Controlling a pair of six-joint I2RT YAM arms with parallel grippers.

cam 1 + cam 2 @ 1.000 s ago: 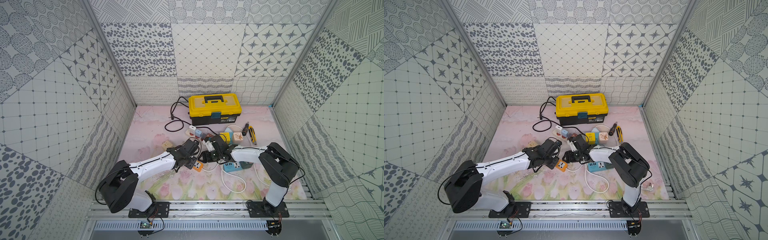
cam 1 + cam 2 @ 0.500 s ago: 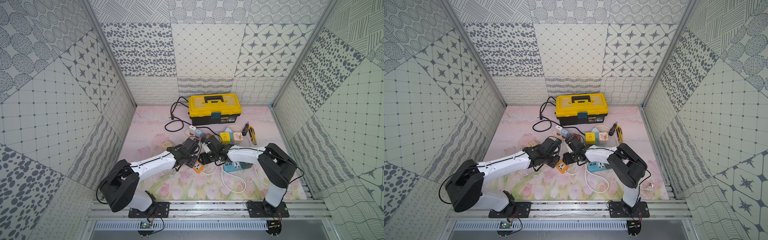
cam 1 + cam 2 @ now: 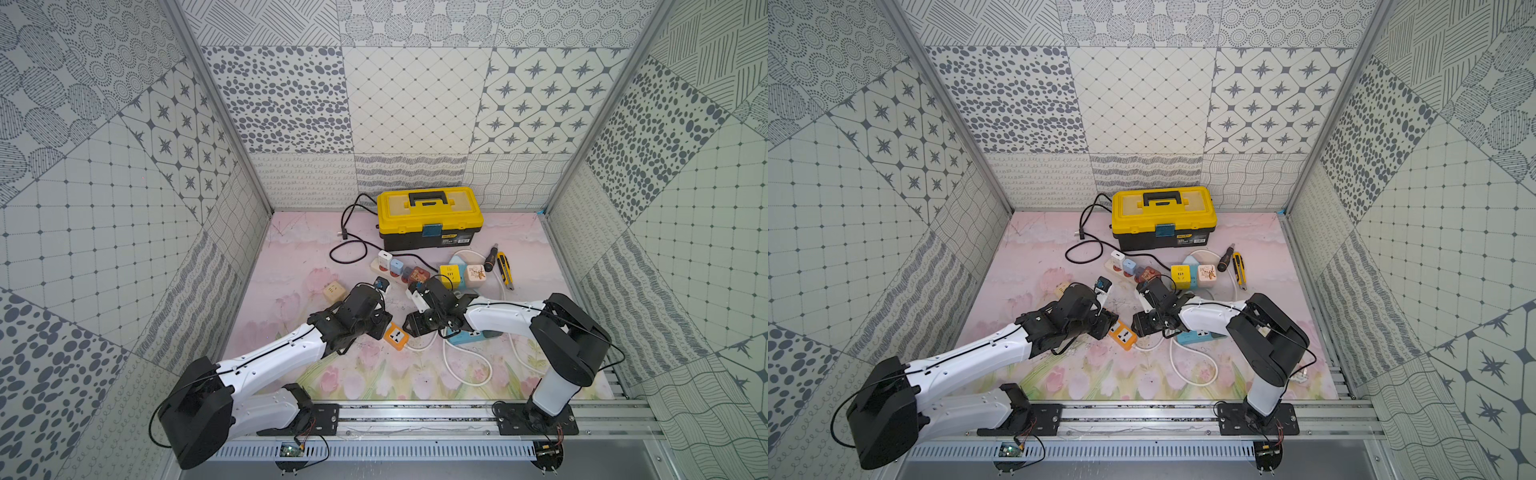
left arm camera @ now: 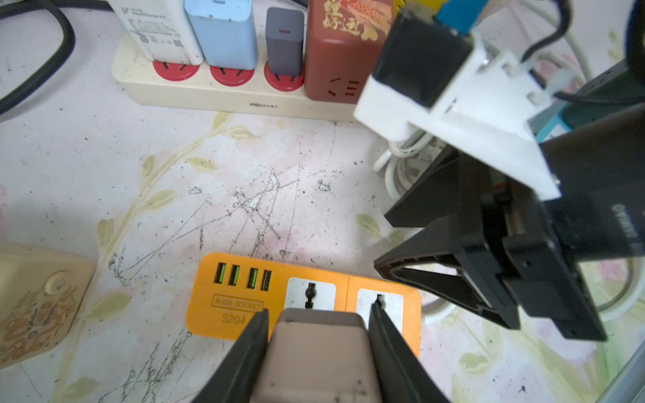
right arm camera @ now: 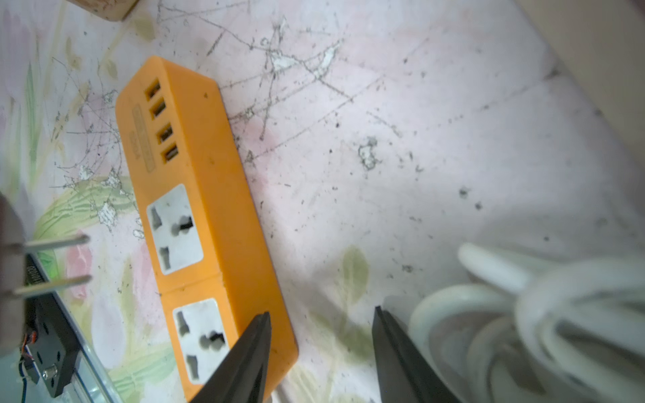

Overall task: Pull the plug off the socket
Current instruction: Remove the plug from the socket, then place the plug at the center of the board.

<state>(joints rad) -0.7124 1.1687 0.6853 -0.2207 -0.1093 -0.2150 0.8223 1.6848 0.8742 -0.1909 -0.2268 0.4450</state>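
Orange plastic marks the socket strip, which lies flat on the floral tabletop in both top views, between the ends of the left arm and the right arm. A yellow toolbox stands well apart at the back. In the left wrist view the left fingers are partly closed and pinch a greyish-beige plug from both sides. The plug's front end hangs over the strip's first white outlet. A cream power strip loaded with chargers lies further off. In the right wrist view the plug's two metal prongs show bare in the air, just beside the socket strip and apart from its outlets. The right fingers stand partly apart with only tabletop between them and grip nothing. One finger overlaps the strip's long edge, though contact cannot be told, and the other is near a coiled white cable.
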